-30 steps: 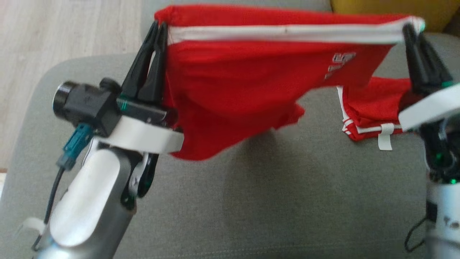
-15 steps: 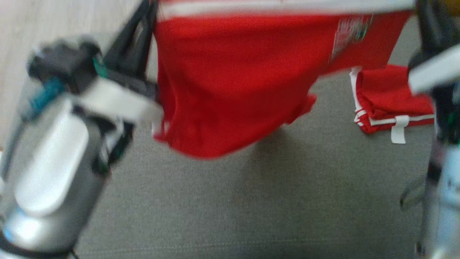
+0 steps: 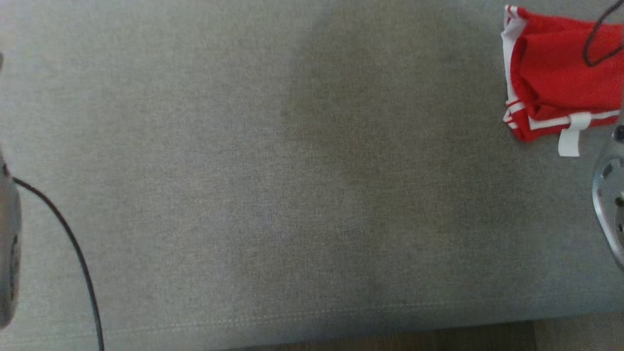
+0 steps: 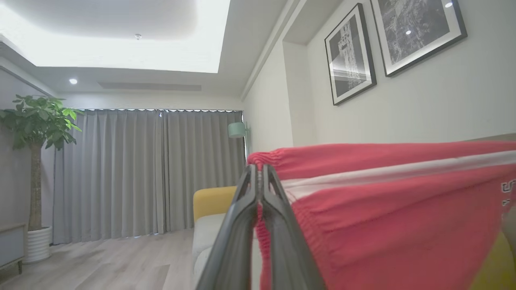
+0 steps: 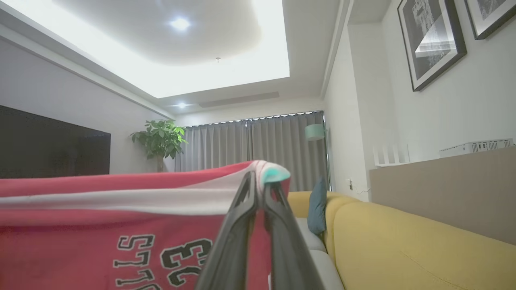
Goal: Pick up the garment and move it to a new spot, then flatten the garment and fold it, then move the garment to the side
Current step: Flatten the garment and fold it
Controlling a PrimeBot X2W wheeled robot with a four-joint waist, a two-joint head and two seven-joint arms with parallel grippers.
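The garment (image 4: 383, 209) is red with a white band and hangs stretched in the air between my two grippers. In the left wrist view my left gripper (image 4: 259, 171) is shut on its gathered red edge. In the right wrist view the garment (image 5: 100, 225) shows black-and-white lettering, and my right gripper (image 5: 260, 181) is shut on its other corner, by a small teal tag. Both grippers point up toward the room, well above the seat.
A second red garment (image 3: 555, 78), folded, with white trim, lies at the far right of the grey seat cushion (image 3: 292, 195). A black cable (image 3: 73, 243) hangs at the left. The cushion's front edge runs along the bottom. A yellow sofa (image 5: 403, 241) stands beyond.
The head camera has moved and its picture has shifted. The stretched garment and both grippers have gone up out of its top edge. Both grips hold as before.
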